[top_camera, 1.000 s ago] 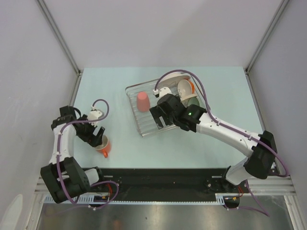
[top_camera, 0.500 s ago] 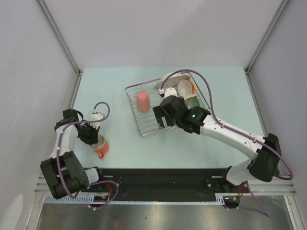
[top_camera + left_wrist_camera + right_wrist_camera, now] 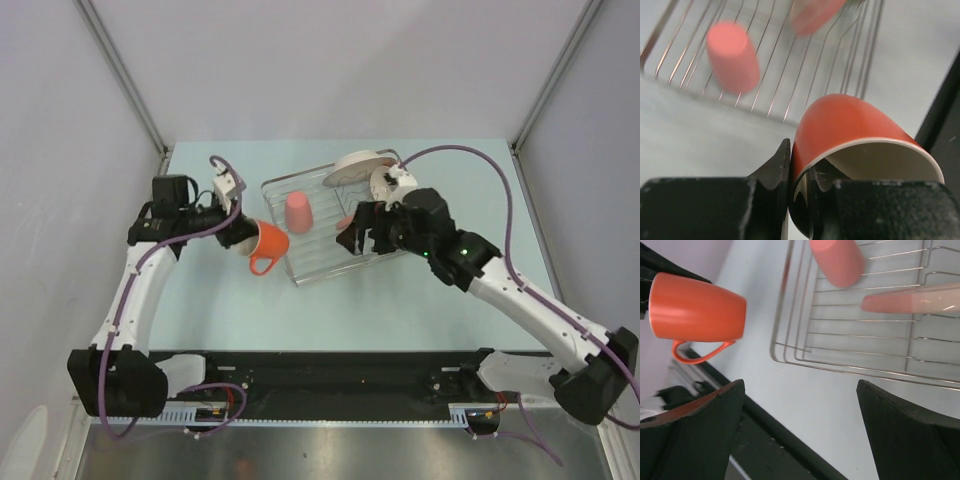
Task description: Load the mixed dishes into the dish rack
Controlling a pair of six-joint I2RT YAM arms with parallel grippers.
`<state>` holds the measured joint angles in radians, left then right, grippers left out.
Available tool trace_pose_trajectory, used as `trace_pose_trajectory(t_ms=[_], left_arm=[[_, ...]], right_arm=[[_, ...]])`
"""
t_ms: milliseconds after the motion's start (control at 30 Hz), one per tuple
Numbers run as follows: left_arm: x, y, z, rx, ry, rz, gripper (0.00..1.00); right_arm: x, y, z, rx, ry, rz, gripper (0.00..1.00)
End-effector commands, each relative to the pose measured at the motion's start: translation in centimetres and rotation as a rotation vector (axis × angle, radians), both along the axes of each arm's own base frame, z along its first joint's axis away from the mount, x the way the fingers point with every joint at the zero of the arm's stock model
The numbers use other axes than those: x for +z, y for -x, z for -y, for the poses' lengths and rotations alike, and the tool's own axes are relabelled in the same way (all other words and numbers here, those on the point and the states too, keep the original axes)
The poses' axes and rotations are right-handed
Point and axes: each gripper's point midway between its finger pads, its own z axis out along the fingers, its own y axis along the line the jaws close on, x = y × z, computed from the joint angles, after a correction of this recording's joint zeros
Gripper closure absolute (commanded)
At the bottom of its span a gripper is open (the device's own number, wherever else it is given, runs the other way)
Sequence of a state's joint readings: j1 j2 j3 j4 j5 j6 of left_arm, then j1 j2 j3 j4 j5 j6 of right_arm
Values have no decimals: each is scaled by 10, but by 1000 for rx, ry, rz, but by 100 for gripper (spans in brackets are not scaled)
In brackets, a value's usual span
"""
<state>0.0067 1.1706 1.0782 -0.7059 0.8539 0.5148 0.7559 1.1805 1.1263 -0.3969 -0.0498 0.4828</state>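
– How are the two arms posed?

– The left arm (image 3: 130,295) rises from its base, bends near the left wall and reaches right. The right arm (image 3: 530,310) stretches diagonally from the near right corner to above the rectangular silvery wire rack (image 3: 315,258).

– And the fingers?

– The left gripper (image 3: 797,160) pinches the wall of the orange mug with white inside (image 3: 268,243), one finger inside and one outside. The mug lies on its side in the air, just beside the rack's left edge. The right gripper (image 3: 800,382) hovers over the rack's near side, fingers spread wide, holding nothing.

– Counts?

– One rack. Three plates show: a white plate (image 3: 358,163) tilted at the rack's far edge, another round white one beside it and a pink-and-cream plate (image 3: 910,301) edge-on among the bars. One mug. One salmon-pink tumbler (image 3: 299,212) stands in the rack's left part. The right arm hides whatever sits beneath it.
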Motion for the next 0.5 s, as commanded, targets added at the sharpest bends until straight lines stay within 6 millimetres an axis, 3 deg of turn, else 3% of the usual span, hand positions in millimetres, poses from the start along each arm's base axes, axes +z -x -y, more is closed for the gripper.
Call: trace_pose_trajectory(t_ms=[0,100,133,167,200,233,300,467], left_arm=[[93,-13,57,-145,354,39,100],[121,-9,80,-223,433,14,100],[129,-6,84,-225,477,-38,100],[134,-3,88,-246,500,-51,100],[132,-3,92,-260,521,-85,100],[144,-1,97,-291,556,-68,100],[140,1,104,-325,585,-104,100],[153,8,119,-390,655,-146,100]], right_arm=[[65,22,-9,177,-345,70,0],[87,28,-7,246,-475,85,0],[85,34,-7,272,-501,69,0],[97,35,-8,289,-563,85,0],[101,35,-7,295,-592,80,0],[99,34,-9,305,-608,60,0],[100,31,-11,312,-649,46,0],[105,23,-11,309,-700,70,0]])
